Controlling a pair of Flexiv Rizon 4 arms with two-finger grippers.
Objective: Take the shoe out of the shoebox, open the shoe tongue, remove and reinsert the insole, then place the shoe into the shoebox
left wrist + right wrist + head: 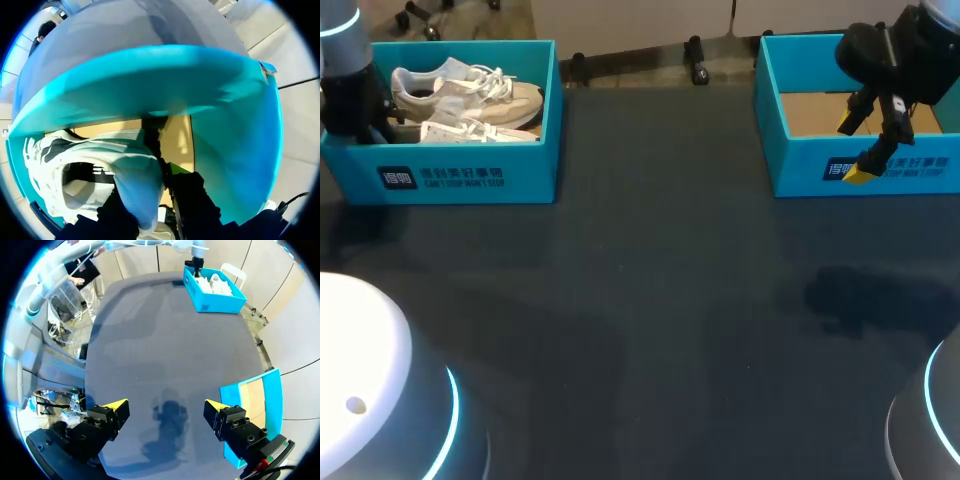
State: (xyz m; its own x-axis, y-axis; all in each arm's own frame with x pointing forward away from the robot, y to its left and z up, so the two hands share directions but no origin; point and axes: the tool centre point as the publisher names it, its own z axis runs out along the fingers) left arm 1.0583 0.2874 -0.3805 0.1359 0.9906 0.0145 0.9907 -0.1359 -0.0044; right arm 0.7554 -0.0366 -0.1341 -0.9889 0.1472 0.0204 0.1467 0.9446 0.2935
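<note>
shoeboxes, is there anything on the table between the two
Nothing. In the head view the table is bare between the left box and the right box. The right wrist view shows the same.

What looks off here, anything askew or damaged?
Nothing stands out. The left teal cardboard shoebox sits square on the dark table with pale sneakers lying inside; the right teal cardboard shoebox is upright, empty.

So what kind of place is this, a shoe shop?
Probably a robot lab, not a shop: a left arm and a right arm hang over a dark table, where one teal shoebox holds pale sneakers and the other shoebox looks empty.
</note>
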